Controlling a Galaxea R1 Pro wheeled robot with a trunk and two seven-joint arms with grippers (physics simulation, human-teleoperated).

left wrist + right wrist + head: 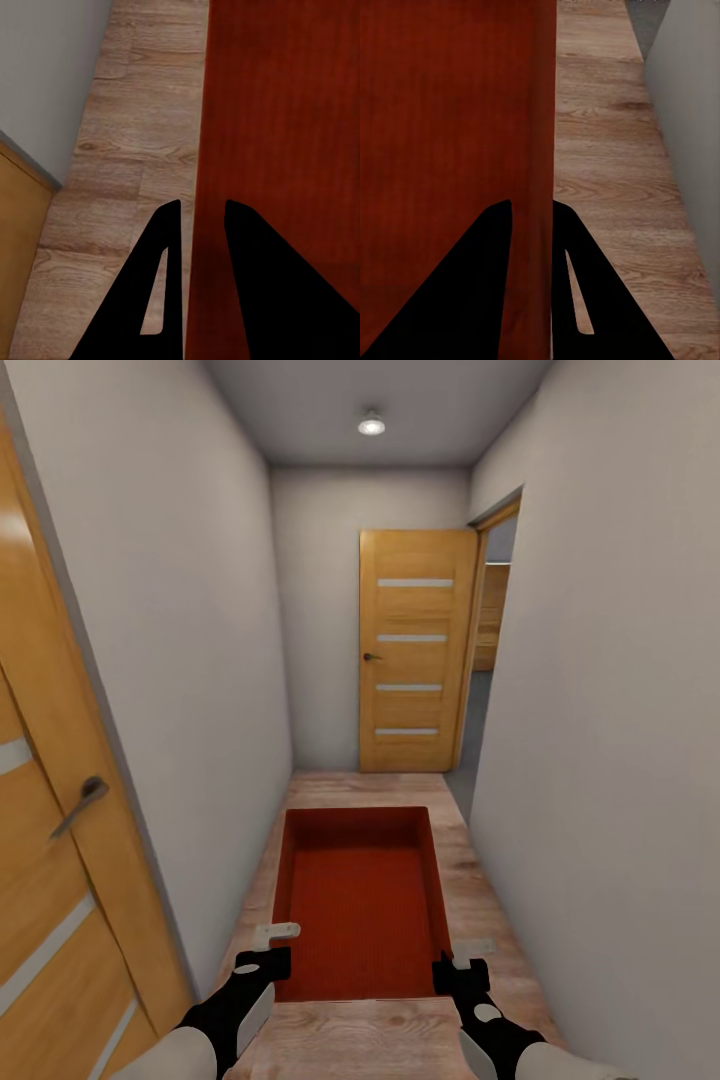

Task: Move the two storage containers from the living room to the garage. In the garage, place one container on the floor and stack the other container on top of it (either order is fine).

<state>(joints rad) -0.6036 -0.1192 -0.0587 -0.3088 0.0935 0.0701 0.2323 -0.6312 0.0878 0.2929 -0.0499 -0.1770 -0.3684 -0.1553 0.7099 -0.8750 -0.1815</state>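
While held, orange-red storage container [362,900] shows ribbed bottom.

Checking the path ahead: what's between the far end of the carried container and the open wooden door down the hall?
In the head view, only bare wood plank floor lies between the container and the door.

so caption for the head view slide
Both grippers, left and right, carry an orange-red storage container down a narrow hallway toward an open door.
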